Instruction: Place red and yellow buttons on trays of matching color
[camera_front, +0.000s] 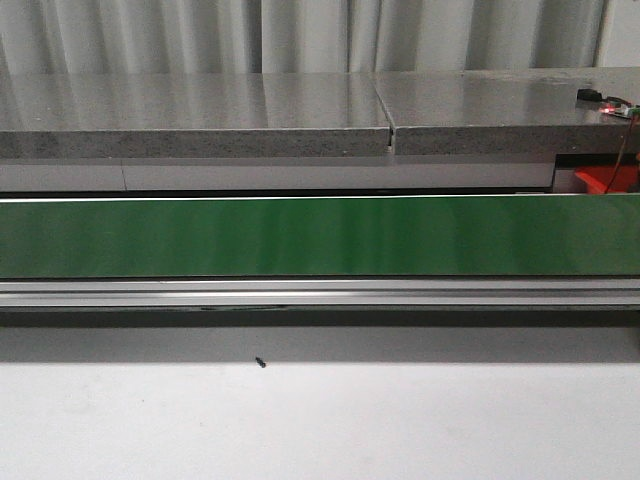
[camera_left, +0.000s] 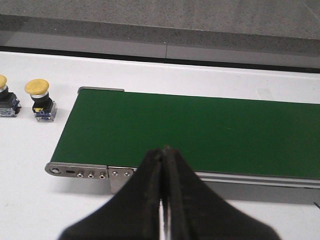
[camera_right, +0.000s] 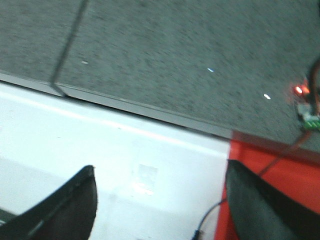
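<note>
Two yellow buttons stand on the white table beside the end of the green belt (camera_left: 200, 132): one (camera_left: 39, 99) in full view, the other (camera_left: 5, 95) cut by the frame edge. My left gripper (camera_left: 164, 150) is shut and empty, hovering over the belt's near edge. My right gripper (camera_right: 160, 175) is open over white table, with nothing between its fingers. A red tray (camera_right: 280, 185) lies beside its one finger; in the front view the red tray (camera_front: 608, 180) shows behind the belt at the far right. No red button or yellow tray is in view.
The green conveyor belt (camera_front: 320, 235) spans the front view with a metal rail below it. A grey stone ledge (camera_front: 300, 115) runs behind. A small circuit board with a lit LED (camera_right: 305, 105) and thin wires sit near the red tray.
</note>
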